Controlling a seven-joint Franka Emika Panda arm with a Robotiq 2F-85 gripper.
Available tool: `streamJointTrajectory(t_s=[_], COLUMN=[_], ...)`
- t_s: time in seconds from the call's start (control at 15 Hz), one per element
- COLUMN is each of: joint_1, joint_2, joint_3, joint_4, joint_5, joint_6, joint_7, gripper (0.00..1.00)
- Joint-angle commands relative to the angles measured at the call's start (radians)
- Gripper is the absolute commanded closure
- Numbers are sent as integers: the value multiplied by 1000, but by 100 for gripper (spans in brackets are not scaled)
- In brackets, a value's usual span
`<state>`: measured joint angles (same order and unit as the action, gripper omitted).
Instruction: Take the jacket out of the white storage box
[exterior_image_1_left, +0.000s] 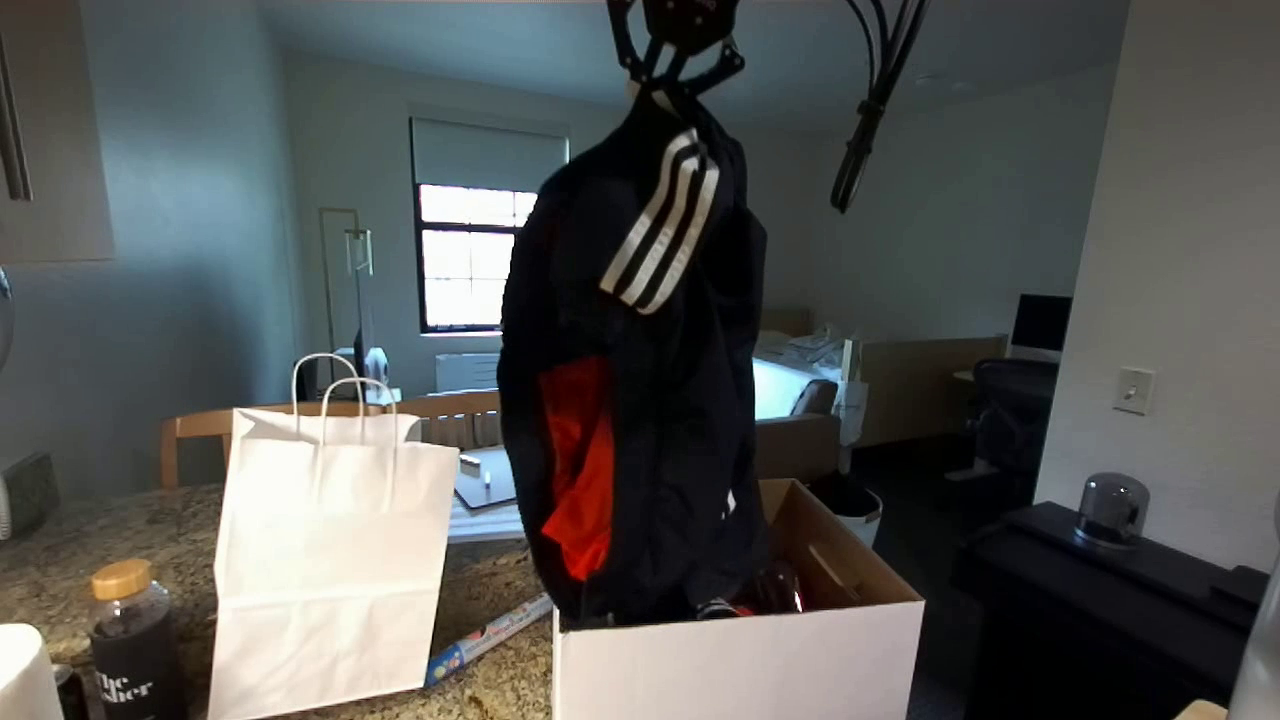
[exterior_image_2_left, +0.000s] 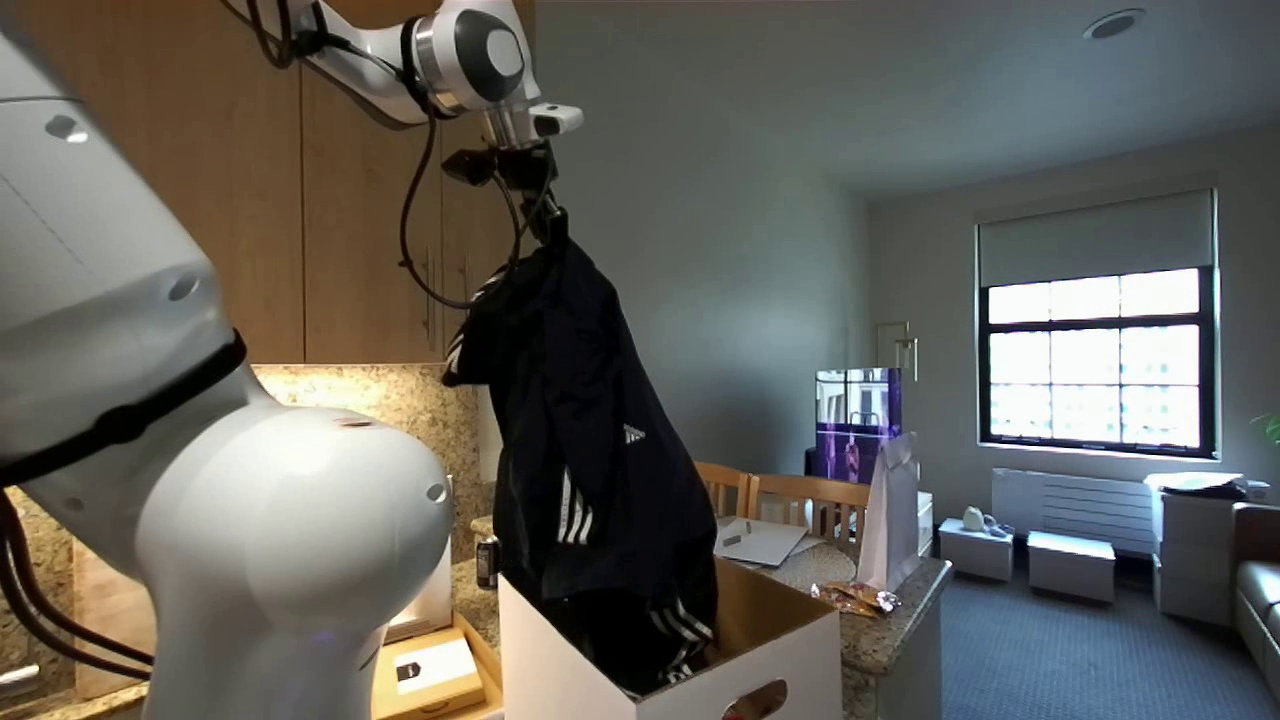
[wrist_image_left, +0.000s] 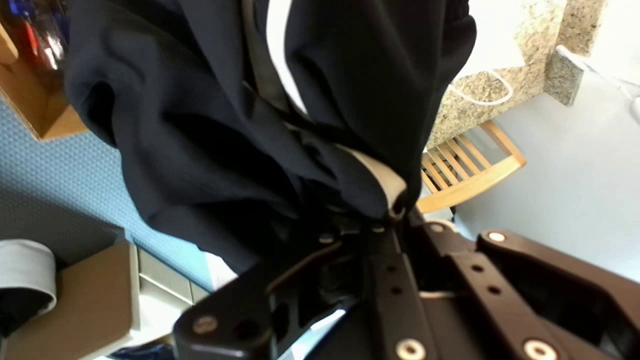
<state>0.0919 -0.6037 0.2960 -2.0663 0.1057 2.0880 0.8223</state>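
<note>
Claw: you are gripping the jacket with it, at the top. Jacket: hanging over the box, lower end dipping inside. Red patch, bottle: showing in an exterior view only. Carton: showing in the exterior views and your wrist view. Pale stripe: running up to the claw in your wrist view.

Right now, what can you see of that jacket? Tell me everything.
The jacket is black, of soft-looking fabric, with sets of three white stripes, a small white logo and a red patch, perhaps lining. It hangs in loose folds, its upper end bunched and pinched in the fingers. Most of it is above the box; the lower part reaches inside, where its end is hidden, so I cannot tell what it touches there.
</note>
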Motion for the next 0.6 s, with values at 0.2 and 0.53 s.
streamJointTrajectory(t_s=[0.2,0.53], joint_1=[-129,-221], joint_2=[68,114], joint_3=[182,324], joint_4=[391,683], joint_5=[-193,-340], joint_6=[-20,-57], joint_7=[228,386], gripper=[98,98])
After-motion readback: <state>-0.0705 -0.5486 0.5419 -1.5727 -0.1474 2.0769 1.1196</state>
